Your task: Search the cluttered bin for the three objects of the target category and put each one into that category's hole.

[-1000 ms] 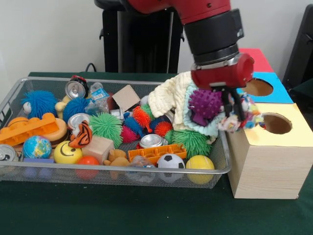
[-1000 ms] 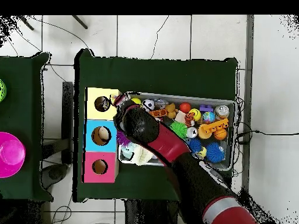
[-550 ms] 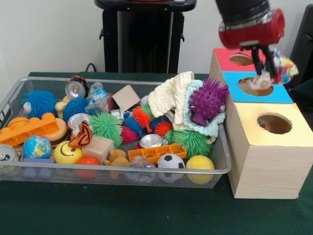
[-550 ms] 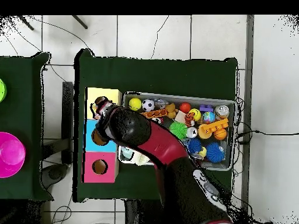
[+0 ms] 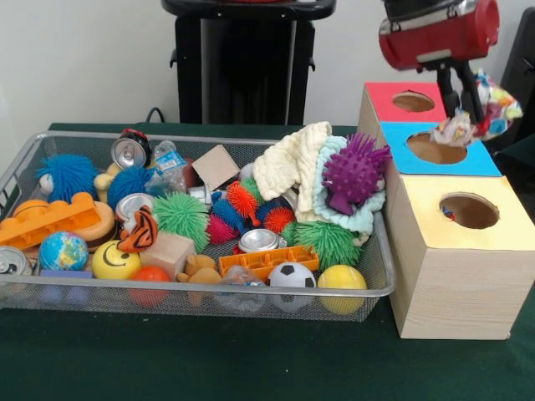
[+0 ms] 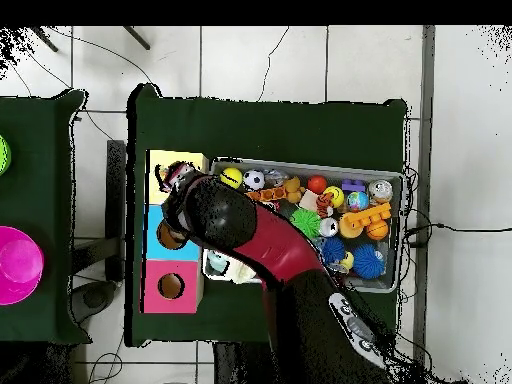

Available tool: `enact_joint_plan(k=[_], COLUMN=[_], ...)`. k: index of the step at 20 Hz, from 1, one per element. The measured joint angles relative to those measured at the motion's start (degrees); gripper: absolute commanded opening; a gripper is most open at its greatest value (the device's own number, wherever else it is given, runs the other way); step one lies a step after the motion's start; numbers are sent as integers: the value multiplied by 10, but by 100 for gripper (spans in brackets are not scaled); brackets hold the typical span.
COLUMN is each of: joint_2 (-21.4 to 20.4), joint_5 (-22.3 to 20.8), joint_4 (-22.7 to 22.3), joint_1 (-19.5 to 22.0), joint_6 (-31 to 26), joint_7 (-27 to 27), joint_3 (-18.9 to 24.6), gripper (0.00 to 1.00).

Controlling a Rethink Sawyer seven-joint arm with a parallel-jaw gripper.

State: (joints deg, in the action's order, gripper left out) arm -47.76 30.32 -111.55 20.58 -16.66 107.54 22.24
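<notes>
Clamped between two thin black fingers (image 5: 452, 90), a crinkly, multicoloured wrapper bundle (image 5: 482, 107) hangs from the gripper (image 5: 461, 93), raised above the yellow-topped hole of the wooden sorting box (image 5: 451, 276). The bundle looks like thin plastic film, creased and shiny; any print on it is too small to read. That box is pale grained wood with three round holes, its top panels painted red (image 5: 413, 101), blue and yellow (image 5: 470, 210) in a row. Just beside it sits the wire mesh bin (image 5: 209, 292), heaped with clutter: a purple spiky rubber ball (image 5: 352, 175) on a cream knitted cloth (image 5: 292, 163), fuzzy green (image 5: 179, 215) and blue (image 5: 67, 174) tentacle balls, dented metal cans (image 5: 131, 152), a small soccer ball (image 5: 292, 275), a yellow smiley ball (image 5: 114, 259), a globe ball (image 5: 63, 250) and orange plastic bricks (image 5: 46, 219). From overhead, the red and black arm (image 6: 262, 245) covers part of the blue panel.
</notes>
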Motion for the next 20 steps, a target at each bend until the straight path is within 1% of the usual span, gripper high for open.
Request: enact_joint_plan(k=[3,5,7,13,15,20], joint_2=[18,42,62,115,116,124], joint_5=[0,0,0,0,0,0], joint_4=[2,4,4,8,10,17], joint_1=[-7,-13,-16,-16,-16,-12], joint_6=[36,80,112,187,199,205], joint_7=[0,0,0,0,0,0], joint_3=[-3,-5,-5,-1,4,17], gripper=[0,0,0,0,0,0])
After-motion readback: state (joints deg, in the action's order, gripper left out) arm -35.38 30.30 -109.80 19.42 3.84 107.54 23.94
